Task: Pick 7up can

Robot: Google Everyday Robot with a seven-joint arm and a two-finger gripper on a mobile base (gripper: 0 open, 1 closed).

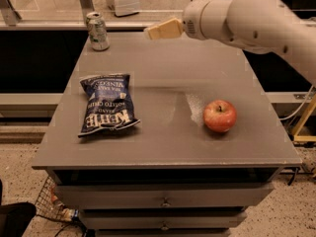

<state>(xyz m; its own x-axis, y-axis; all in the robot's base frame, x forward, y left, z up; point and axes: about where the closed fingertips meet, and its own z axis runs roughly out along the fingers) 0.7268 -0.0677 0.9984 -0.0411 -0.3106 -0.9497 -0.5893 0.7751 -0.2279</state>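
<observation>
We see the can (97, 31) standing upright at the far left corner of the grey counter (168, 137), close to its back edge. It has a silvery top and pale green-and-white sides.

The claw (160, 29) hangs above the far edge of the counter, to the right of the can and apart from it, at about the height of the can's top. It shows as one pale tan wedge with its tip pointing left, toward the can. We cannot tell how far open it is, and we see nothing in its hold. The thick white arm (256, 19) behind it reaches in from the upper right.

A dark blue chip bag (106, 104) lies flat on the left half of the counter, nearer to us than the can and well apart from it. A red apple (219, 116) sits on the right half, stem up, well apart from the bag.

Below the counter top we see drawer fronts (163, 199) with small knobs.
</observation>
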